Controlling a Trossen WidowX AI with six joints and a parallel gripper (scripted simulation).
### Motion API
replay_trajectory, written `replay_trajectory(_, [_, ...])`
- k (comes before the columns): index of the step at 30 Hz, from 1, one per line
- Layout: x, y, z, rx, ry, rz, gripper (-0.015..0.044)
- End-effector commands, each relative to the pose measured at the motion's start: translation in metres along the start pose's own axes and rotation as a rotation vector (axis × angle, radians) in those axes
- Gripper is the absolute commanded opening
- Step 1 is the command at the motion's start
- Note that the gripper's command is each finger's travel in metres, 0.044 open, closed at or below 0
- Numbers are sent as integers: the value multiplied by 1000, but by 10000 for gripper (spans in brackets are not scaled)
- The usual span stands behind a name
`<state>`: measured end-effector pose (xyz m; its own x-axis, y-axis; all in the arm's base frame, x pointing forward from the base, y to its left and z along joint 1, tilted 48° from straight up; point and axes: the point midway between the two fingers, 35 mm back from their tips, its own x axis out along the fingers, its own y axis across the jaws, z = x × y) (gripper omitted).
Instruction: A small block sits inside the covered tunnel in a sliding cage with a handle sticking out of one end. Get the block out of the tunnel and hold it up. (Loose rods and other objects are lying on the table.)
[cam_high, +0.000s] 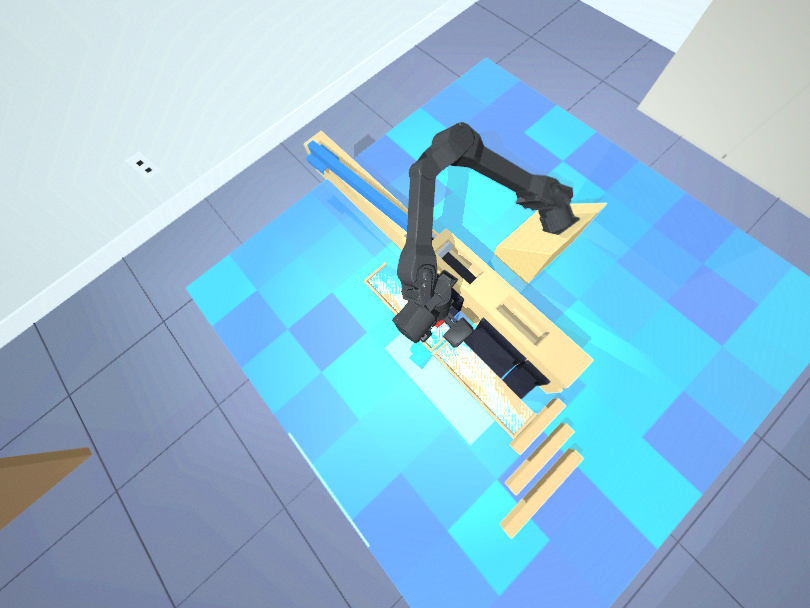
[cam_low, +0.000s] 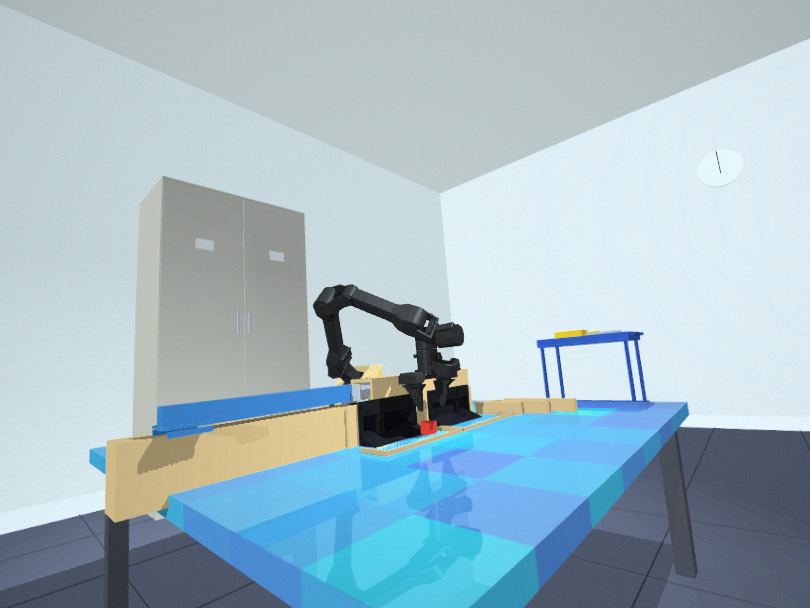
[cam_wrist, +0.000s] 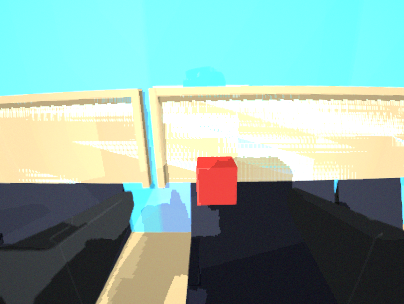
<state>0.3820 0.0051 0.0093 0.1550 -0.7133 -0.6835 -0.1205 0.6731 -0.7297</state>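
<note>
The red block (cam_high: 439, 323) (cam_low: 428, 427) (cam_wrist: 217, 184) is sitting outside the tunnel (cam_high: 533, 314) (cam_low: 392, 386), by the dark ramps' front edge, showing no clear long axis; its upright face is pointing toward the wrist camera. The gripper (cam_high: 441, 332) (cam_low: 430, 407) (cam_wrist: 211, 197) is hovering above, fingers spread, holding nothing.

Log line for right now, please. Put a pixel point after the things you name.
gripper (cam_high: 443, 332) (cam_low: 429, 404) (cam_wrist: 211, 197): open, nothing held | red block (cam_high: 439, 323) (cam_low: 428, 427) (cam_wrist: 217, 186): outside tunnel, at tray edge, below fingers | lift: not done | next: likely lower and grasp

Divider (cam_wrist: 150, 265) rises below jaws (cam_high: 439, 332) (cam_low: 429, 407); space above front trays (cam_high: 480, 386) (cam_low: 408, 447) (cam_wrist: 280, 91) seems open.
</note>
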Motion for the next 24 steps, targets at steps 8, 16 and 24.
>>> replay_trajectory(8, [20, -1, -4, -8, 6, -8, 440])
replay_trajectory(16, [33, -3, -6, -7, 6, -11, 440])
replay_trajectory(24, [45, -4, -9, -7, 7, -15, 440])
